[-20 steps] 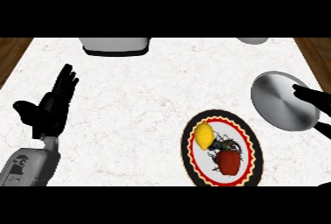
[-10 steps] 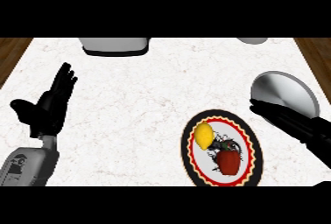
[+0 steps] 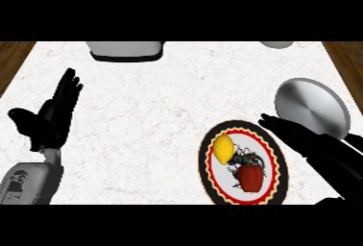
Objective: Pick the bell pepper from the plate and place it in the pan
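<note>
Reaching in from the worktop's right edge, the right hand [image 3: 312,144] holds its fingers straight and open, grasping nothing, its fingertips over the plate [image 3: 212,168] rim beside the pan [image 3: 312,108]. The bell pepper [image 3: 249,177] sits upright on the plate's near part, just toward the worktop's front edge from the lemon [image 3: 224,148], and lies inward and nearer the front than those fingertips. The left hand [image 3: 50,117] rests open by the left edge, well apart, so the right is the nearer one.
</note>
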{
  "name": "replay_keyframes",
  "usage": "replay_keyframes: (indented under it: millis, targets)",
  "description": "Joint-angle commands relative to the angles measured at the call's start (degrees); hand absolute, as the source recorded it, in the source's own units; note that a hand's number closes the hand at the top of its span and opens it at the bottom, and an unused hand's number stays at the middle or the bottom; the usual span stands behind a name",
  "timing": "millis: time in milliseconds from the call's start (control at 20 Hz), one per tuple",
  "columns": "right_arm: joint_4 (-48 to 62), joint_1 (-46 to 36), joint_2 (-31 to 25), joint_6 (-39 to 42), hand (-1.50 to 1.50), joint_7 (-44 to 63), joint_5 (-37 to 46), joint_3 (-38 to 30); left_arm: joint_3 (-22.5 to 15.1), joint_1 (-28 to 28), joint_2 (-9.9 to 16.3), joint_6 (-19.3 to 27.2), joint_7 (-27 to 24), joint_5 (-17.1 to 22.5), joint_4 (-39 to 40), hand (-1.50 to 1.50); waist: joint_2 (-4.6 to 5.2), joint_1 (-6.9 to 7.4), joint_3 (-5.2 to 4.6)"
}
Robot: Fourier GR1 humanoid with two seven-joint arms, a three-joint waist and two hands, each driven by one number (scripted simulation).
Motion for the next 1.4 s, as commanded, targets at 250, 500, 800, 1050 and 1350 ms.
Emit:
replay_keyframes:
  millis: [250, 500, 800, 1050, 1350]
  targets:
    - [6.3, 0.9, 1.8, 4.2, -1.5, -3.3, 6.1, -3.1, -0.6, 3.1, -2.2, 0.0, 2.2, -2.9, -4.9, 0.0, -0.03, 0.05, 0.02]
    - [11.5, 1.4, 3.7, 5.5, -1.5, -8.9, 10.4, 0.1, 1.7, 1.8, -2.0, -2.9, -0.5, -2.1, -1.1, 0.0, 0.0, -0.02, 0.02]
    - [17.9, 0.6, 7.0, 2.7, -1.5, -14.1, 19.2, 4.9, 0.2, -1.4, -4.7, 0.6, 2.9, -5.8, -1.7, 0.0, 0.06, 0.06, 0.04]
    - [13.8, -1.9, 12.2, 8.7, -1.5, -5.1, 20.3, 4.9, 2.2, 3.4, -4.4, -3.5, 0.7, -4.3, -4.0, 0.0, -0.01, 0.08, 0.01]
    - [17.0, -1.6, 8.6, 8.9, -1.5, -7.4, 28.2, 7.3, 3.2, 2.0, -4.3, -3.7, 0.7, -4.5, -3.0, 0.0, -0.01, 0.08, 0.01]
